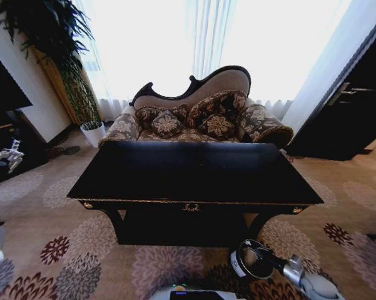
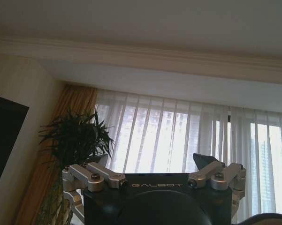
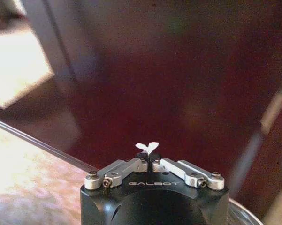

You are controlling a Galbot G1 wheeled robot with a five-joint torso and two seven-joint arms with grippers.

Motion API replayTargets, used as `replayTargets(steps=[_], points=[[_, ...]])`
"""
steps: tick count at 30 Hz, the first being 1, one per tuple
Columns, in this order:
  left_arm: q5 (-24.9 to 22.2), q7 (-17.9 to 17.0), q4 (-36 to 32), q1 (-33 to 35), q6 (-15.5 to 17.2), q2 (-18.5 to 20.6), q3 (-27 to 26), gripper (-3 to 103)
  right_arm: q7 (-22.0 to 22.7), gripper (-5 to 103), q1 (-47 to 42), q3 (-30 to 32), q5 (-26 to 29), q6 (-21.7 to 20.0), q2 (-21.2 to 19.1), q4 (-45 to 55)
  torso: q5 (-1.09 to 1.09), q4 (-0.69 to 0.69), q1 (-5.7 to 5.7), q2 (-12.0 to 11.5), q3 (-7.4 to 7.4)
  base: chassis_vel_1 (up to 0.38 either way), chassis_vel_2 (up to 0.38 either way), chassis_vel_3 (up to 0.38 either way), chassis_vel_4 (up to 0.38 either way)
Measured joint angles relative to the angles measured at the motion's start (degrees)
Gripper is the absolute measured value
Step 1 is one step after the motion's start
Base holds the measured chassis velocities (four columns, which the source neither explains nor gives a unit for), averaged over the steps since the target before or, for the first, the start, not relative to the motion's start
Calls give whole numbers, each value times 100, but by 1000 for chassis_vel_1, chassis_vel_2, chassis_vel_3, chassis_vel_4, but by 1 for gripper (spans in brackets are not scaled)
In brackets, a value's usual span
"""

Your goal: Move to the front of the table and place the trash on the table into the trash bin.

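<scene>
The glossy black table (image 1: 194, 172) with a gold ornament on its front rail stands straight ahead of me. The small black trash bin (image 1: 238, 265) sits on the carpet below the table's front right corner. My right gripper (image 1: 253, 249) hangs over the bin's mouth. In the right wrist view this gripper (image 3: 148, 157) is shut on a small white paper scrap (image 3: 147, 147), a piece of the trash, with the bin's rim (image 3: 246, 213) just below. My left gripper (image 1: 9, 156) is raised at the far left. In the left wrist view it (image 2: 152, 161) points up at the curtains, fingers spread open and holding nothing.
A patterned chaise sofa (image 1: 200, 119) with cushions stands right behind the table. A potted plant (image 1: 91, 128) is at the back left, a black door (image 1: 356, 106) at the right, and dark furniture (image 1: 3, 106) along the left wall. Flowered carpet lies all around.
</scene>
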Motion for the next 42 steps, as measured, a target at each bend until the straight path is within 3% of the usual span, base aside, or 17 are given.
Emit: replayTargets(steps=[2, 4, 8, 14, 25, 38, 42], points=[[10, 0, -4, 9, 1, -5, -1, 100, 101, 0, 47, -27, -56, -55, 21, -48, -1, 0, 0, 0, 0, 0, 0, 0, 0], [86, 2, -20, 41, 7, -34, -1, 100, 778, 0, 272, -202, -235, -405, 169, -304, -1, 2, 0, 0, 0, 0, 0, 0, 0], [238, 3, 22, 33, 8, -98, 106, 100, 1447, 0, 651, -438, -365, -445, 442, -879, -1, 1, 0, 0, 0, 0, 0, 0, 0], [442, 2, -10, 40, 8, -217, 280, 100, 1920, 0, 905, -547, -635, -519, 663, -1332, -2, 1, 0, 0, 0, 0, 0, 0, 0], [490, 5, -136, 173, -3, -309, 235, 100, 2335, 0, 1412, -597, -908, -677, 702, -2033, -2, 0, 0, 0, 0, 0, 0, 0, 0], [507, 5, -109, 141, -11, -298, 281, 100, 2696, 0, 1493, -599, -848, -968, 725, -2152, -1, 0, 0, 0, 0, 0, 0, 0, 0], [507, 5, -105, 136, -11, -268, 287, 100, 2690, 16, 1420, -575, -834, -1109, 753, -2005, 0, 0, 0, 0, 0, 0, 0, 0, 0]])
